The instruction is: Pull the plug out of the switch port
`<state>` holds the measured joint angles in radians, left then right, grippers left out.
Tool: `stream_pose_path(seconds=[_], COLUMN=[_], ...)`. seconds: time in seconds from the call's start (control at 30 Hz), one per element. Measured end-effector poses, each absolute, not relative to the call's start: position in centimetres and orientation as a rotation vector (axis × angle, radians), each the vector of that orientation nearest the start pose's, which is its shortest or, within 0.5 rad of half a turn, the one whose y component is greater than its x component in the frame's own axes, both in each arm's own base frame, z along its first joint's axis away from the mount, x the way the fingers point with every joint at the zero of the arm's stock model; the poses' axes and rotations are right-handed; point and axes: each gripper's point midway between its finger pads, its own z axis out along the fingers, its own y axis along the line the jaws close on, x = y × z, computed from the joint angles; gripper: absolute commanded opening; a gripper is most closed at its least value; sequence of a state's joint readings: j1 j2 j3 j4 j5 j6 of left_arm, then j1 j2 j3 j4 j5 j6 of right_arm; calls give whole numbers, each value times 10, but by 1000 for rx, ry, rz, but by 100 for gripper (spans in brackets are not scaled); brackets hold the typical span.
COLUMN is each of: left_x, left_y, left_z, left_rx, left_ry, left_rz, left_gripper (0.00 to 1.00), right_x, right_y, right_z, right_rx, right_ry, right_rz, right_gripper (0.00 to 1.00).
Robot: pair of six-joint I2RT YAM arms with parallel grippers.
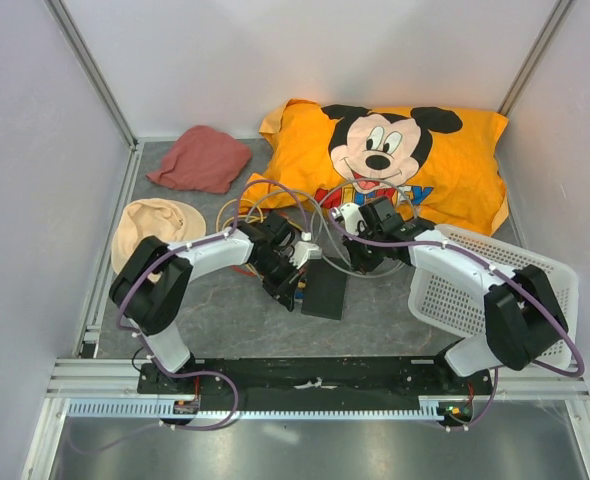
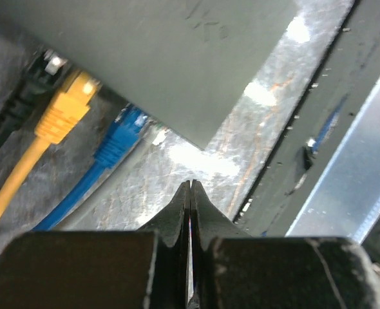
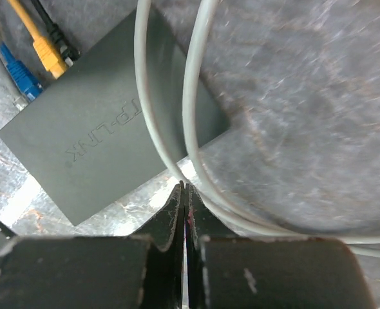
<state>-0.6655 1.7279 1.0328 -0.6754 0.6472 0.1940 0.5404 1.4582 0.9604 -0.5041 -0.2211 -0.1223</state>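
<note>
The switch [image 1: 325,290] is a flat black box on the grey mat between my two grippers. In the left wrist view the switch [image 2: 177,58] fills the top, with a black plug [image 2: 29,93], a yellow plug [image 2: 64,109] and a blue plug [image 2: 119,138] at its edge. My left gripper [image 2: 190,187] is shut on nothing, just off the switch's corner. In the right wrist view the switch [image 3: 106,135] has the yellow plug [image 3: 47,51] and blue plug [image 3: 19,77] at its far edge. My right gripper [image 3: 184,188] is shut and empty beside the switch's near edge, touching grey cables [image 3: 177,96].
An orange Mickey pillow [image 1: 445,160] lies at the back. A white mesh basket [image 1: 475,290] stands on the right, under my right arm. A red cloth [image 1: 200,158] and a beige hat [image 1: 155,225] lie at the left. Loose cable loops [image 1: 265,205] lie behind the switch.
</note>
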Motion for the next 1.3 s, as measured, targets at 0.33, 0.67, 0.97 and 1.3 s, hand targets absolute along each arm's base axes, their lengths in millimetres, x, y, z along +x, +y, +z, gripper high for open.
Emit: stream_pose_path(seconds=[0.33,0.67,0.97,1.3], left_x=[165,141,133,150], left_y=[-269,-295,-322,-317], left_z=[29,17,16,76], left_rx=[1321,1456,1540,1491], left_ry=[2584,2568,2513,2316], left_rz=[-985,-1004,-1039,-1105], left_gripper=[2,2,2,2], right_x=[251,293,361,376], right_y=[200,175,128,124], right_z=[64,39,24,39], right_rx=[-879,-698,-479,-495], right_ry=[2501,2548,2560,2552], right_rz=[503,238,55,20], right_gripper=[0,0,0,14])
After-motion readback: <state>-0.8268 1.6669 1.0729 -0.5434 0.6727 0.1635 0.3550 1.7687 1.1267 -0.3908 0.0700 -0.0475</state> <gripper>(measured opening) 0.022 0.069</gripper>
